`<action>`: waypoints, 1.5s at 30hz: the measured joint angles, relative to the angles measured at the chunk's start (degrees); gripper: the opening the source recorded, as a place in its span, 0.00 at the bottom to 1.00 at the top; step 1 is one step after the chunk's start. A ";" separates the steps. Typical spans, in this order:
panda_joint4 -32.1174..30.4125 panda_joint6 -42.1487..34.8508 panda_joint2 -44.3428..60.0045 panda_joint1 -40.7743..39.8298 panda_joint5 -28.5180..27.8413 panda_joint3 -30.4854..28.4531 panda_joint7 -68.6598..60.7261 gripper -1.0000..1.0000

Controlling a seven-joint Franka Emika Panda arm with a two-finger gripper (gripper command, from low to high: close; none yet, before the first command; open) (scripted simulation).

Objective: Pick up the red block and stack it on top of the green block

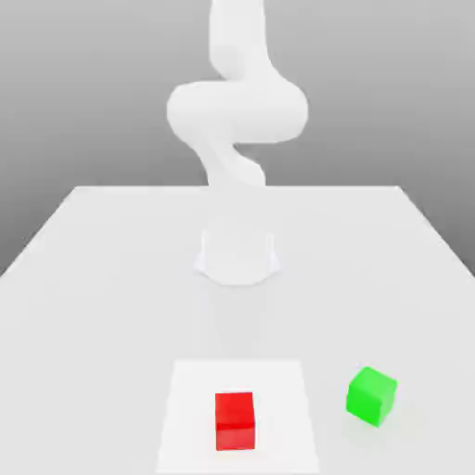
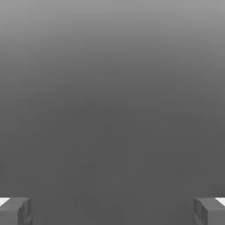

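My hand is spread wide, holding nothing. The red block sits on a pale square patch of the surface; the green block stands apart.

Gripper (spread wide) over grey

You have a pale grey table running back to a plain grey backdrop; a lighter white square patch marks its near edge.
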 joint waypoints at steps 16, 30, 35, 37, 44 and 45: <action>-10.40 15.27 33.59 0.66 0.58 -0.88 -2.81 0.50; -13.28 31.54 59.61 0.22 0.85 -0.48 -4.07 0.00; -13.20 31.98 60.14 0.16 0.76 -0.41 -3.99 0.00; -13.53 30.13 57.96 0.18 0.63 -0.47 -3.90 0.00; -15.41 21.17 47.12 3.07 0.60 1.84 1.49 0.00; -15.63 20.62 46.34 4.53 0.69 2.84 3.72 0.00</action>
